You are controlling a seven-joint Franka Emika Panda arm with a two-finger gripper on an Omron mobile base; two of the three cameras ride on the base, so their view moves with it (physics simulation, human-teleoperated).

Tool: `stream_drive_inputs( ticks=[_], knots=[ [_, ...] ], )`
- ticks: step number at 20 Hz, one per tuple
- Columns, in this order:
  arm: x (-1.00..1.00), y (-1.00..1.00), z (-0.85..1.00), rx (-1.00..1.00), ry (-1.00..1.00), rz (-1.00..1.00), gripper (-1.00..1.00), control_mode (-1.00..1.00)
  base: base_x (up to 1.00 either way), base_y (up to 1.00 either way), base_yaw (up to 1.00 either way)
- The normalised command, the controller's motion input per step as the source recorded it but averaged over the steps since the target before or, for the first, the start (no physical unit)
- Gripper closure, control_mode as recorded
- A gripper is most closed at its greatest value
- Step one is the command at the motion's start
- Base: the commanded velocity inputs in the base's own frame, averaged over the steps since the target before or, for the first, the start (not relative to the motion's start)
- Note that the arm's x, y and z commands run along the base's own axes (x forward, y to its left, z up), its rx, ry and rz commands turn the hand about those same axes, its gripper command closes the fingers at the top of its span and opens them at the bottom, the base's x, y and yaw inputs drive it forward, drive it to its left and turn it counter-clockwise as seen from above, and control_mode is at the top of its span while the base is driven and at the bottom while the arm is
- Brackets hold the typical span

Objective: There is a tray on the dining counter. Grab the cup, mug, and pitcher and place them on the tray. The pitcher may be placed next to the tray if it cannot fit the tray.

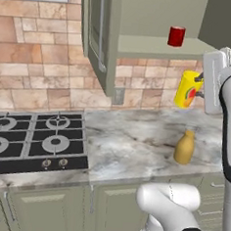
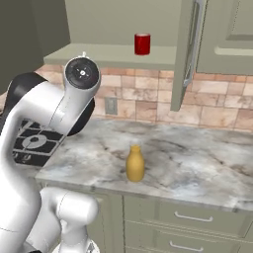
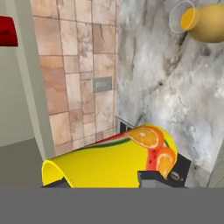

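- Right now the yellow cup (image 1: 187, 90) hangs in the air above the marbled counter (image 1: 135, 143), near its back edge by the brick wall, tipped off upright with its open mouth uppermost.
- Beside it the gripper (image 1: 200, 85) meets the cup from the side; in the hand view the cup (image 3: 113, 159) lies across the fingertips (image 3: 159, 177), long axis crosswise, so the jaws look pinched on its body, though the contact itself is partly hidden.
- Below the cup, toward the counter's front edge, stands the mustard pitcher (image 1: 184, 148), upright and well apart from the jaws.
- Up on the bottom shelf (image 2: 99, 53) inside the open cabinet sits the red mug (image 2: 142, 44), upright, higher than the gripper and off to its side.
- My guess is that the cup is the piece in hand; the carry to the tray comes next, and no tray is in sight from here.
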Motion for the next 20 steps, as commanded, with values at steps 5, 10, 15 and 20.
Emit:
stream_drive_inputs(
  ticks=[5,10,15,20],
  knots=[
    [0.0,0.0,0.0,0.0,0.0,0.0,1.0,1.0,-0.61,-0.1,0.02],
    [0.0,0.0,0.0,0.0,0.0,0.0,1.0,1.0,-0.72,-0.27,0.37],
    [0.0,0.0,0.0,0.0,0.0,0.0,1.0,1.0,-0.3,-0.13,0.66],
    [0.0,0.0,0.0,0.0,0.0,0.0,1.0,1.0,-0.26,0.16,0.78]
  ],
)
